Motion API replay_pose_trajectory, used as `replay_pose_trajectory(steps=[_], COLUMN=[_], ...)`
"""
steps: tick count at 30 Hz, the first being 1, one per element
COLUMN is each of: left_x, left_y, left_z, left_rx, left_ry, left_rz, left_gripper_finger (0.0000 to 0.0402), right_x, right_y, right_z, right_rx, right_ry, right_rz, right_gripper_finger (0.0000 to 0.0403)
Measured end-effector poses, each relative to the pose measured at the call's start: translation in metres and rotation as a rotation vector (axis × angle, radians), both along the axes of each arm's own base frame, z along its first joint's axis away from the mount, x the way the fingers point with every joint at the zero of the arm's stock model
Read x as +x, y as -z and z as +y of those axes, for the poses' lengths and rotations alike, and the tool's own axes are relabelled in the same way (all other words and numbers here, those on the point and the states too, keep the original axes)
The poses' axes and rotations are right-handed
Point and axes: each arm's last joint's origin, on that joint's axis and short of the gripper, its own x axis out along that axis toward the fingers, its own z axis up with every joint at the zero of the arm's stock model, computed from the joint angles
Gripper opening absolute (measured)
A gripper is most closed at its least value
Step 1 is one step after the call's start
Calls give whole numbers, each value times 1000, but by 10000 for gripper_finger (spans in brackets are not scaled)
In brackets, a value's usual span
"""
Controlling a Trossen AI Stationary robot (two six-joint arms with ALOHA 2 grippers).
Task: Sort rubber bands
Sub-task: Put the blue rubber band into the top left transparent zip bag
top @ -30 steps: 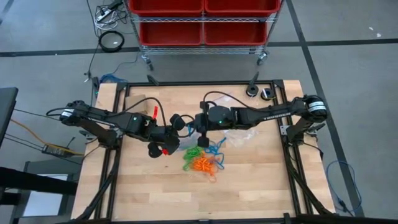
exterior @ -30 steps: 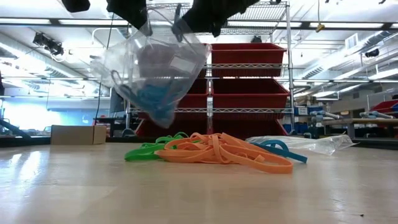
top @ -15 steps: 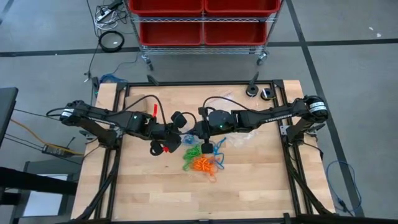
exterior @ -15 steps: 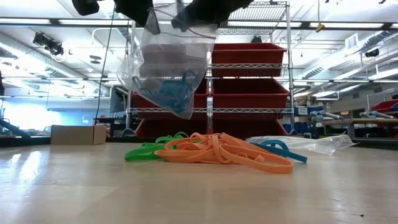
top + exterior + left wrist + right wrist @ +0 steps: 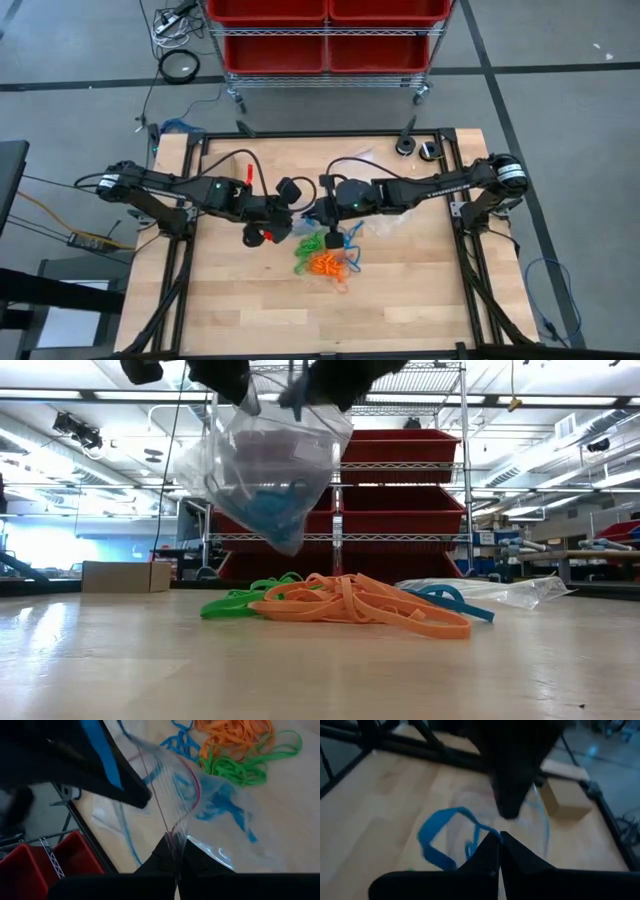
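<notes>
A clear zip bag (image 5: 265, 475) hangs above the table's middle with blue rubber bands (image 5: 270, 510) in its lower end. My left gripper (image 5: 293, 208) and my right gripper (image 5: 318, 208) face each other over it, the left shut on its top, the right on a blue rubber band. Under and beside the bag, loose rubber bands lie in a heap on the wood: orange (image 5: 325, 264), green (image 5: 311, 243) and blue (image 5: 348, 238). In the low view the orange ones (image 5: 360, 605) lie in front, the green (image 5: 235, 603) to their left. My left gripper pinches the bag's top rim by the pink zip strip (image 5: 172, 839) between its two fingers, slanting down from the table's left. The bag hangs below, clear of the table. My right gripper pinches a blue rubber band between its two fingers, slanting down from the table's right. The bag's mouth bows open beside my left gripper's hold.
A second clear bag (image 5: 500, 592) lies flat on the table to the right of the heap. A small tan cardboard box (image 5: 125, 575) stands at the far left. Red bins on a wire shelf (image 5: 325, 35) stand beyond the far edge.
The bag, spread wide and tilted toward the table's left a second ago, has swung back and now hangs narrower, its lower end nearer the middle. The blue bands have stayed inside. My right gripper has rolled a little; both holds have stayed.
</notes>
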Motion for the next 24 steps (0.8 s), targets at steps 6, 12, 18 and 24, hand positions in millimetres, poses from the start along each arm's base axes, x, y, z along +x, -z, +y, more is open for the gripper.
replay_pose_trajectory(steps=[6, 12, 18, 24], left_x=[5, 7, 6, 6], left_y=[-4, -6, -5, -5], left_z=[-4, -4, -4, -2], left_rx=[11, 16, 18, 24], left_ry=[41, 58, 57, 48], left_rz=[-61, -84, -68, -67], left_gripper_finger=[1, 1, 1, 1], right_x=[-4, -4, -10, -18], right_y=[8, 10, -1, -34], right_z=[-7, -7, -7, 2], right_rx=[44, 35, -15, -65], right_ry=[11, 7, 39, 60], right_rz=[94, 105, 135, 152], right_gripper_finger=[0, 16, 106, 184])
